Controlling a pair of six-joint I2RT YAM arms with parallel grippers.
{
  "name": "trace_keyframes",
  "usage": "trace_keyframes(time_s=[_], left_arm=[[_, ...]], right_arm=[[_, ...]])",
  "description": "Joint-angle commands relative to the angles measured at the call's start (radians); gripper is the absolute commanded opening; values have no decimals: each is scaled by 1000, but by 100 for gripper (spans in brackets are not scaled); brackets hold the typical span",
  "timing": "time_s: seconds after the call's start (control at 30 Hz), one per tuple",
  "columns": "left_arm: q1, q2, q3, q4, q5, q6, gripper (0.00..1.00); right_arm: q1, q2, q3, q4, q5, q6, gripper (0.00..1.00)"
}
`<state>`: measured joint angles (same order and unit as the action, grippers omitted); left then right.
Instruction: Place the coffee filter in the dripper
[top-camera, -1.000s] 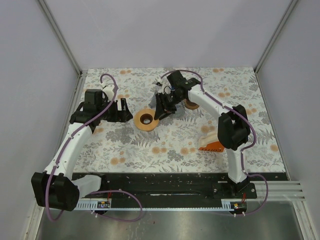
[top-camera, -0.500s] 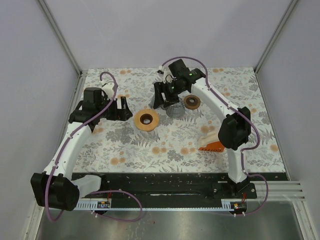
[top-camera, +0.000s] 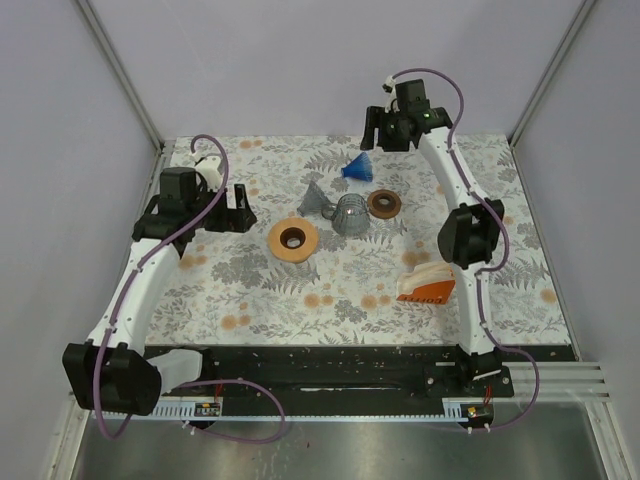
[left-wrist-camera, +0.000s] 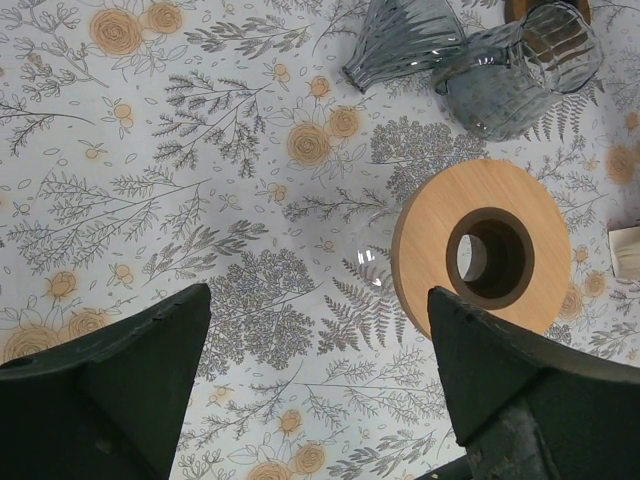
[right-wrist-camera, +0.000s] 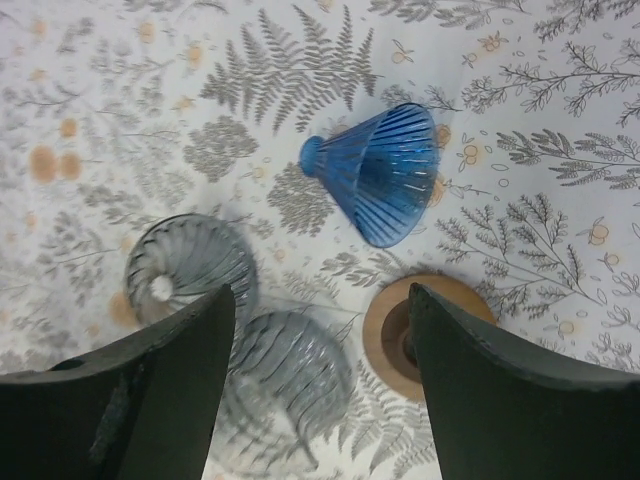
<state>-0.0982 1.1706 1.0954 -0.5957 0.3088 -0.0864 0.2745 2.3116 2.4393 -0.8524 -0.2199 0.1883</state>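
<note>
Hovering wide open and empty, the right gripper sits over the blue dripper, tipped on its side at twelve o'clock; it probably needs righting first. The left gripper, also spread and empty, hangs by a wooden ring. The filters lie at four o'clock; grey glass pieces crowd the middle.

Floral table: blue dripper, glass drippers, wooden rings, filter pack.

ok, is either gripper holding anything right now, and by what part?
Nothing is held. The left gripper is open near the wooden ring, not touching it; the right gripper is open above the blue dripper, clear of it.
</note>
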Motion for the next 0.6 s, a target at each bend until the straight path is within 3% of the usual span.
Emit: trace_keyframes(time_s=[0.0, 0.23, 0.57], left_arm=[[20, 8, 35, 37, -8, 8, 93], [35, 31, 55, 27, 36, -4, 93], [43, 44, 72, 19, 52, -12, 93]], right_arm=[[22, 164, 151, 4, 60, 0, 77], [15, 262, 147, 114, -15, -7, 69], [15, 318, 142, 191, -70, -136, 20]])
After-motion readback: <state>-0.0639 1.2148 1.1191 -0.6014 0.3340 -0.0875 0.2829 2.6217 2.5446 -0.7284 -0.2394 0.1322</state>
